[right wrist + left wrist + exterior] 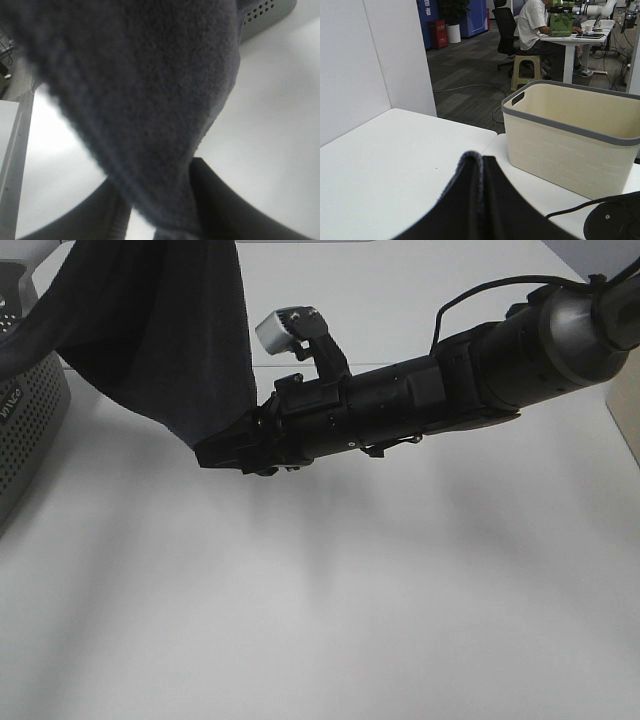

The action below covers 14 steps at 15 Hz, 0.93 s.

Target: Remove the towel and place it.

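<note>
The right arm enters the high view from the upper right and stretches almost level across the middle, sloping a little down toward the left. Its small grey camera (285, 330) stands up on a bracket above the wrist. The right gripper (215, 452) points to the left and meets the lowest corner of the towel (150, 330).

The towel is in the air above the white table (350, 600). It hangs from the upper left edge of the high view and narrows down to this corner. One part of it passes over the grey perforated basket (25, 425) at the left edge.

In the right wrist view the cloth fills about half the picture and runs down between the two dark fingers (225, 210). The jaws are partly apart around the corner. A thin strip of white shows between one finger and the cloth, so they are not yet pressed on it.

The left arm is not seen from above. In its own view the left gripper (479, 162) is closed, with a hemmed edge of the towel pinched between the fingers. It is above the table and faces a cream basket (560, 145) with a grey rim.
</note>
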Motion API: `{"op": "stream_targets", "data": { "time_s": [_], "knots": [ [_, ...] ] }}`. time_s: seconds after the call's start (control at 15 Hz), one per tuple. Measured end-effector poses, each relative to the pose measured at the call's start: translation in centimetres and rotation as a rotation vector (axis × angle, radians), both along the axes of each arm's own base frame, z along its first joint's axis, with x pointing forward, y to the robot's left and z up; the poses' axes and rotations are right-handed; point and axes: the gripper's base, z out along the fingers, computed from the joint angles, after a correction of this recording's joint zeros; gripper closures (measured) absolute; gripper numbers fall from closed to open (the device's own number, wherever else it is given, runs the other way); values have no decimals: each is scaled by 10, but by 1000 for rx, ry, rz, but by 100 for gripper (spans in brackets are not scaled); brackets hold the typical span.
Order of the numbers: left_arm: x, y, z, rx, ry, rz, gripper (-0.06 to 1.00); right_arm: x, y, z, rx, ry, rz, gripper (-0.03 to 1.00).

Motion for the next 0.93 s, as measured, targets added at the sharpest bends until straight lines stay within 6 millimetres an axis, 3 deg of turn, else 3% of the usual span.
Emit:
{"op": "stream_targets", "data": {
  "time_s": [0.27, 0.4, 0.47, 0.6, 0.8, 0.93],
  "knots": [
    [2, 1, 0, 1, -3, 20, 94, 6, -12, 6, 68, 24, 13, 61],
    [3, 2, 0, 0, -6, 38, 94, 4, -11, 6, 79, 27, 25, 66],
    [4, 2, 0, 0, -7, 46, 94, 4, -11, 6, 79, 27, 25, 73],
    [4, 2, 0, 0, -8, 52, 94, 4, -11, 6, 70, 35, 22, 95],
    [6, 3, 1, -21, 13, 76, 94, 5, -14, 5, 2, 55, -6, 96],
    [11, 6, 2, -72, 70, 162, 94, 2, -20, 26, -73, -16, -13, 96]
  ]
}}
